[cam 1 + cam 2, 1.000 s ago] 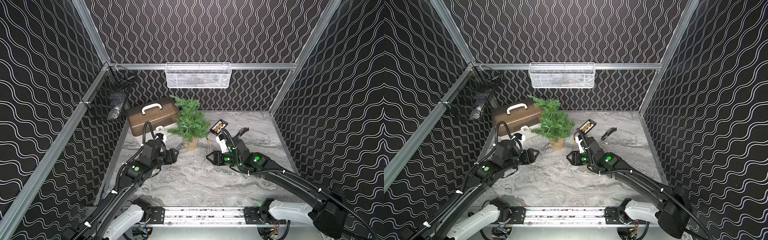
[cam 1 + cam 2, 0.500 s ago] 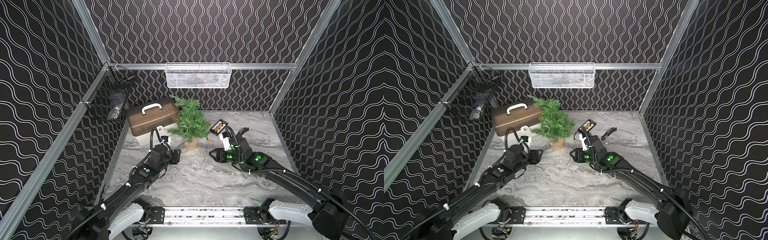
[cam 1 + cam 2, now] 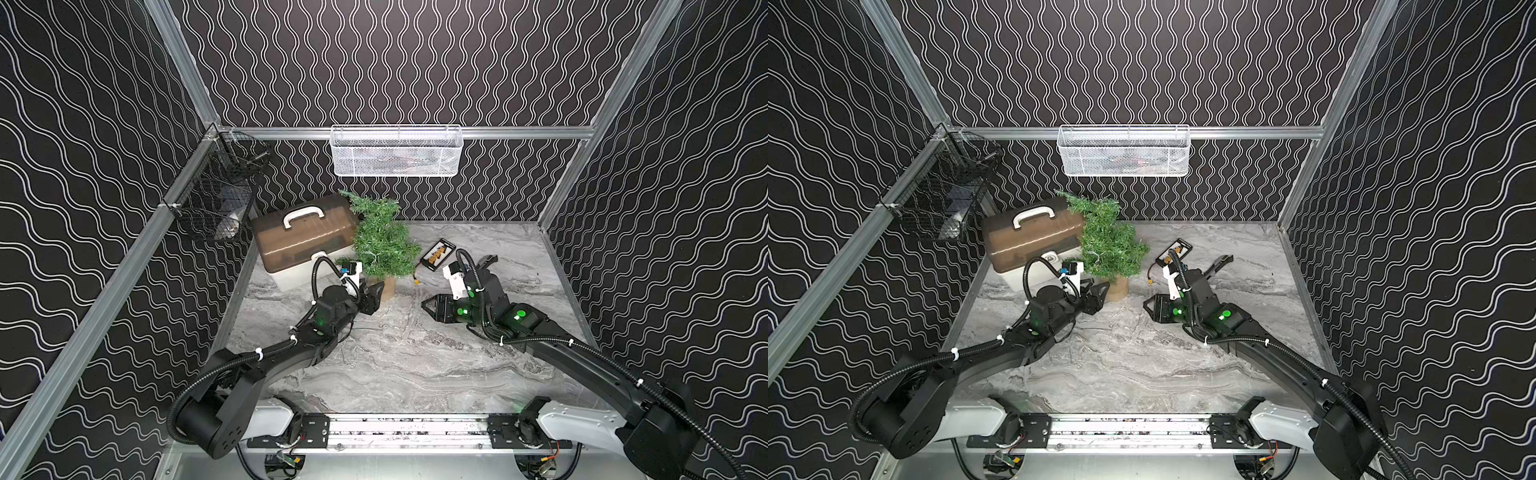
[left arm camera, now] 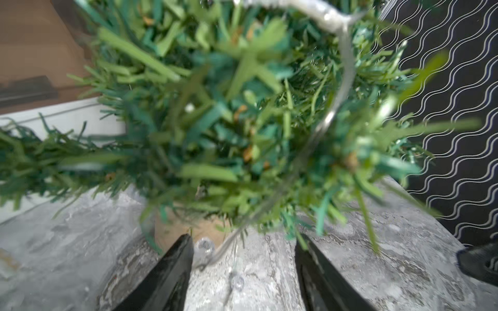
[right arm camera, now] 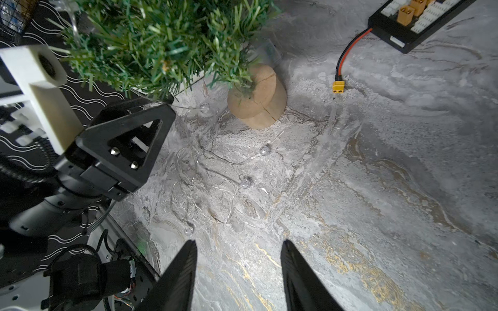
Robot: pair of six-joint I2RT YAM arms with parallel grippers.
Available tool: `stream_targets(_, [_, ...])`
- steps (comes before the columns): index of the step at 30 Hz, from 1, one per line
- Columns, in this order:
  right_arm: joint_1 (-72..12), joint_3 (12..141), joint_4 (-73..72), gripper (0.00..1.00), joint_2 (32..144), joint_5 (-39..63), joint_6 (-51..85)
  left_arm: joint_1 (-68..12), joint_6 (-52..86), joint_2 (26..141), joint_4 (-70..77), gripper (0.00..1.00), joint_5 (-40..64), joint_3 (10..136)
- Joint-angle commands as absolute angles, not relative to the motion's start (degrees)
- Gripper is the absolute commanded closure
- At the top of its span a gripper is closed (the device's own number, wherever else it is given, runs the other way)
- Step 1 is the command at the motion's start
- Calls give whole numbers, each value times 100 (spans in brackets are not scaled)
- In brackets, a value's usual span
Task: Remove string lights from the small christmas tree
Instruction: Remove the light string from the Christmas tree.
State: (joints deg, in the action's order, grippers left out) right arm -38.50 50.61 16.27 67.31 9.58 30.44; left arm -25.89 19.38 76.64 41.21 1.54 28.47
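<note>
The small christmas tree [image 3: 382,241] stands at the back left of the table on a tan round base [image 5: 257,99], and it shows in both top views [image 3: 1108,245]. The string lights [image 5: 204,172], a thin pale wire with small clear bulbs, lie in loose loops on the table in front of the base. One strand [image 4: 342,88] climbs into the branches. My left gripper [image 4: 244,238] is open at the base, with the wire and a bulb [image 4: 204,245] loose between its jaws. My right gripper [image 5: 239,242] is open and empty, to the right of the loops.
A storage box with a brown lid [image 3: 303,237] sits behind the left gripper, touching the tree. A black board with yellow connectors [image 3: 436,254] and its yellow plug [image 5: 338,87] lie right of the tree. A white mesh basket [image 3: 397,151] and a black wire basket [image 3: 216,203] hang on the walls.
My left arm has stretched forward and lower, bringing its gripper up to the tree's base. The right gripper has shifted slightly toward the back.
</note>
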Motion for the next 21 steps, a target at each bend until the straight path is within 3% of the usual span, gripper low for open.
stream_targets(1, [-3815,5074,1523,50,6700,1031,3015,-2594,1560,7802,4816,38,-21,2850])
stream_targets(8, [-3693,5045,1528,52,6660,1116,2984,-2580,1054,7913,5205,47,-279,2697])
stream_targets(14, [-3621,5077,1586,54,6628,1179,2954,-2462,883,8114,5640,74,-19,2524])
stream_targets(21, [-3535,5054,1548,57,6634,1228,2917,-2431,949,8064,5462,94,85,2496])
